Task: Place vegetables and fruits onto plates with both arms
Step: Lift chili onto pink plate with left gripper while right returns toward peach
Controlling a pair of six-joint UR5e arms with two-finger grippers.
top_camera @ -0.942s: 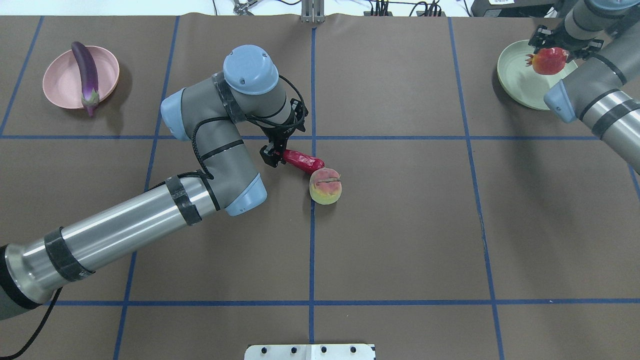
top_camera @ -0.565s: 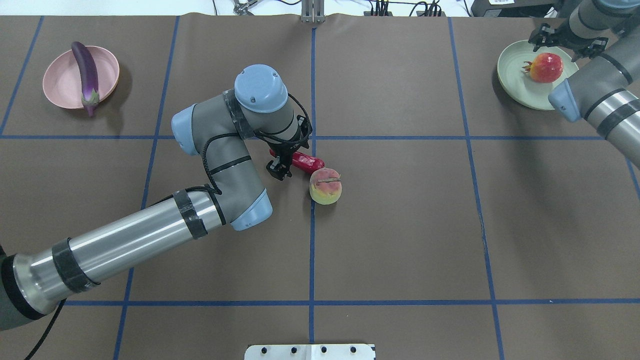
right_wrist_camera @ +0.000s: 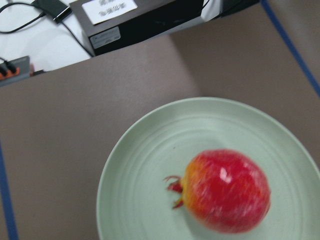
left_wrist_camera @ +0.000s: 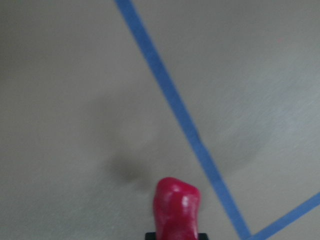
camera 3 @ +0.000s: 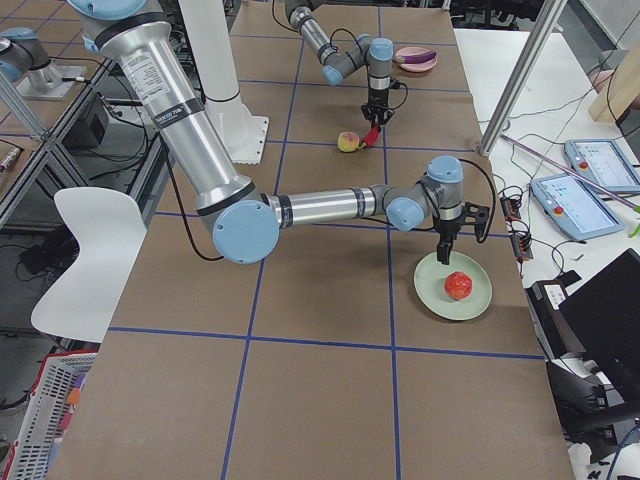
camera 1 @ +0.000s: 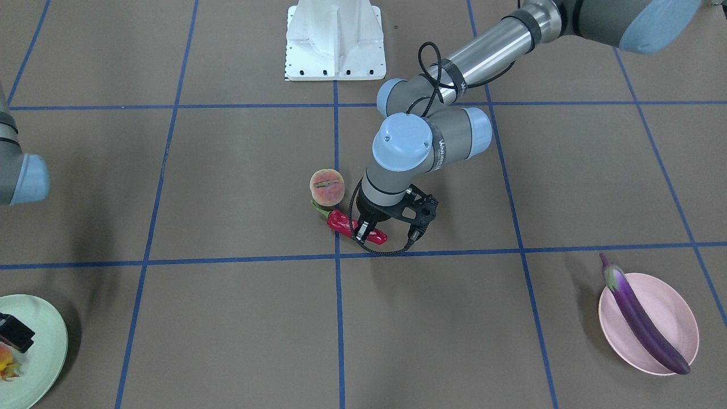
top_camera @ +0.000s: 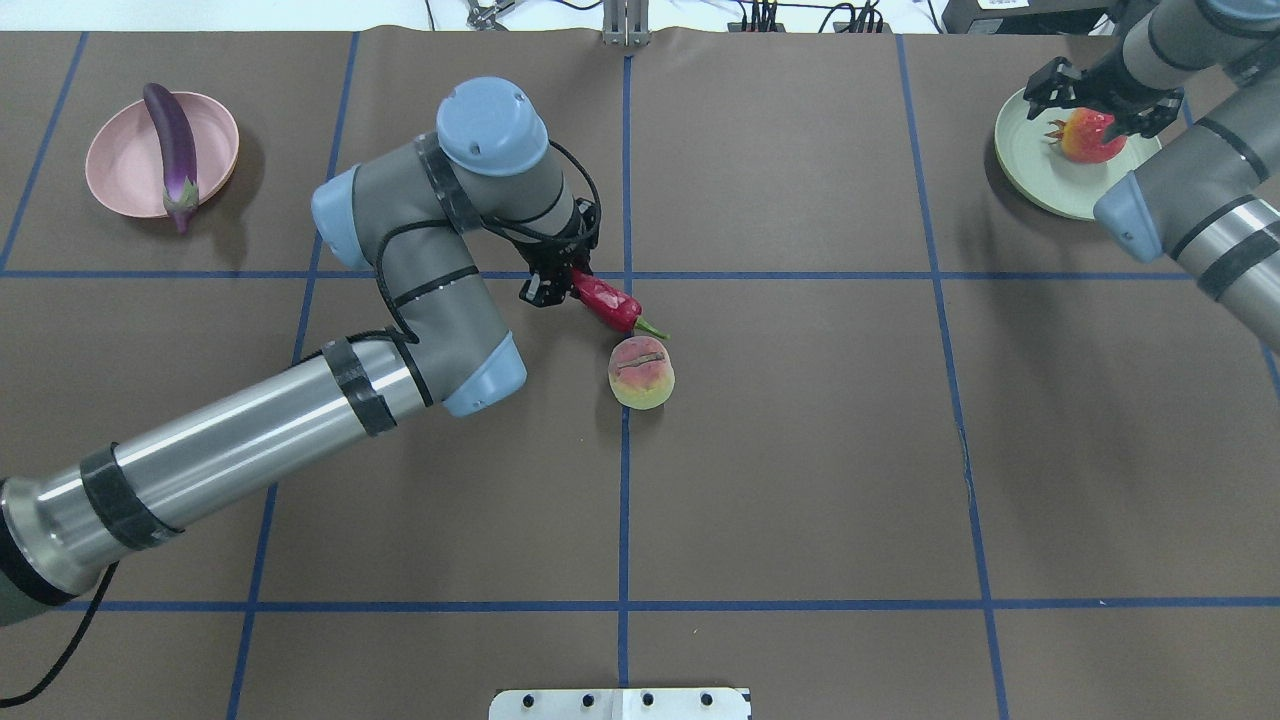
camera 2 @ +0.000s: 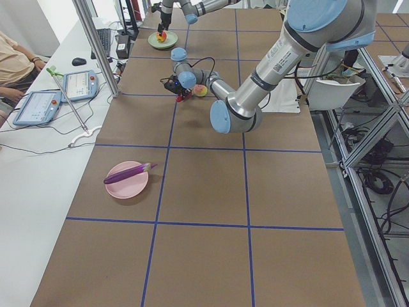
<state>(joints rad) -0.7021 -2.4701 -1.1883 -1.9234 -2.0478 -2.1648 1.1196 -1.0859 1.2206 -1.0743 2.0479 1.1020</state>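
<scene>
Red chili (top_camera: 606, 304) now being pinched by left claw (top_camera: 562, 285) | right claw (top_camera: 1098, 104) spread over pomegranate (top_camera: 1086, 141)

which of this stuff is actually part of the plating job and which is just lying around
Part of the job:
eggplant on the pink plate
chili pepper in the left gripper
peach on the table
pomegranate on the green plate, below the right gripper

Just lying about:
white base
two tablets
white chair
black box

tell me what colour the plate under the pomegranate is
Pale mint green. The plate under the pomegranate shows best in the right wrist view.
</scene>
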